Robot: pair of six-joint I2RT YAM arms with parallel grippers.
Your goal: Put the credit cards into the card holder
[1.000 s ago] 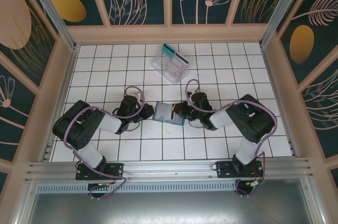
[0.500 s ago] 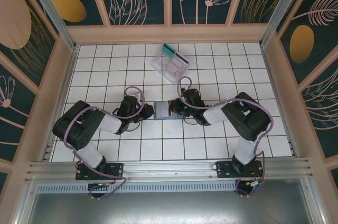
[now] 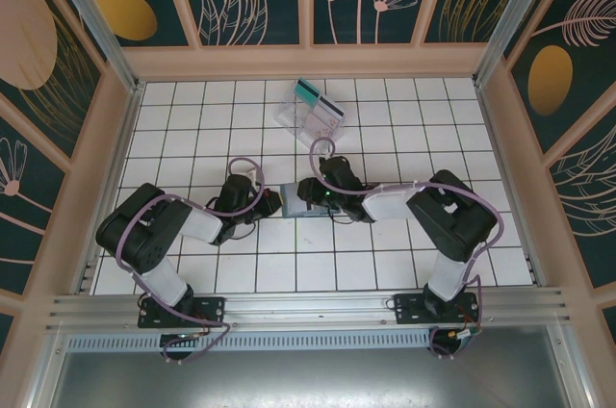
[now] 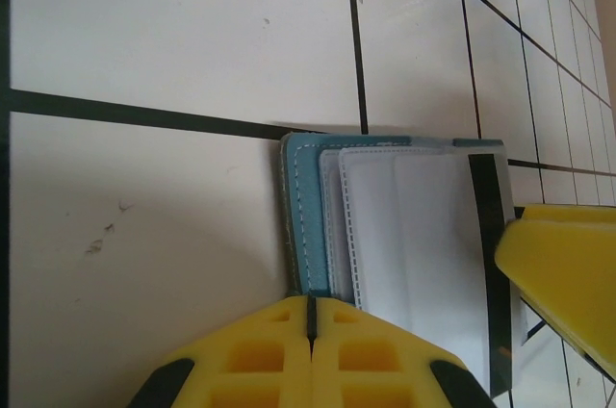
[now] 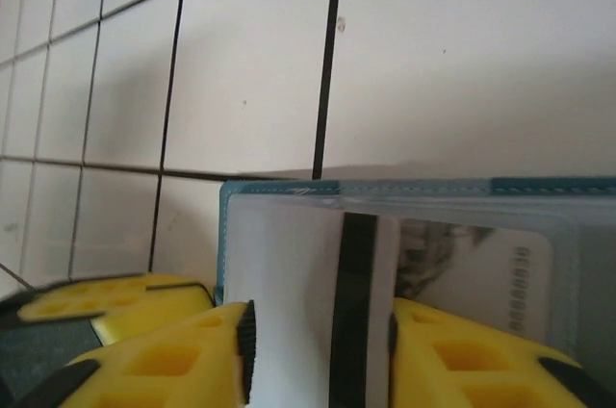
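The card holder (image 3: 296, 202) lies open on the tiles between both grippers, its blue-grey slot pockets (image 4: 310, 216) facing up. My left gripper (image 4: 310, 317) is shut on its near edge. My right gripper (image 5: 318, 350) is opening around the whitish credit card (image 5: 289, 283), whose dark stripe (image 5: 356, 302) runs between the fingers. That card (image 4: 423, 254) lies flat over the holder's pockets, its leading edge close to the stitched left side. In the top view the right gripper (image 3: 313, 194) sits right over the holder. A teal-green credit card (image 3: 308, 92) stands in the clear tray.
The clear plastic tray (image 3: 306, 119) sits on the tiles behind the holder, a couple of tiles away. Wooden walls ring the white tiled floor (image 3: 192, 129). The right gripper's yellow finger (image 4: 568, 273) shows at the right of the left wrist view.
My right gripper has moved left with the whitish card, from over the holder's right half to a little further left over it. The left gripper has stayed put on the holder.
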